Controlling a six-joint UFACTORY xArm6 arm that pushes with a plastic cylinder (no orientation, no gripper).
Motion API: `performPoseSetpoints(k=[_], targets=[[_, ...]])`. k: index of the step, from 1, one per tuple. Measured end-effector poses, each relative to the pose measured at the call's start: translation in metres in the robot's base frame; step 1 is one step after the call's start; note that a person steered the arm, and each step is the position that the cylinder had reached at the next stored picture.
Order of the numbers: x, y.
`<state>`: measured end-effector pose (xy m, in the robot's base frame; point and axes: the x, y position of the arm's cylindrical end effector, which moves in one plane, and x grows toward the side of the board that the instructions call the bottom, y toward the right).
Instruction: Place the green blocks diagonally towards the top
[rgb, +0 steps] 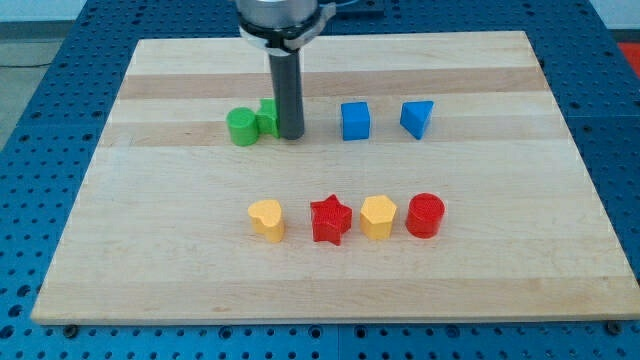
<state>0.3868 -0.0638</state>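
Observation:
A green cylinder (241, 127) stands on the wooden board (180, 230) left of centre, near the view's top. A second green block (267, 117) touches its right side; the rod hides part of it, so I cannot make out its shape. My tip (291, 135) is down on the board, right against the right side of that second green block. The rod rises straight up from there to the arm at the view's top edge.
A blue cube (355, 121) and a blue triangular block (418, 118) stand right of my tip. Nearer the view's bottom is a row: yellow heart (266, 219), red star (330, 220), yellow hexagon (378, 217), red cylinder (425, 215).

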Motion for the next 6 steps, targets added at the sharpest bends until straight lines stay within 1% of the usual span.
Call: performPoseSetpoints(k=[1,2,3,4,5,6], targets=[[0.000,-0.007],[0.023,-0.009],[0.049,-0.053],[0.051,-0.114],[0.032,-0.117],[0.011,-0.087]])
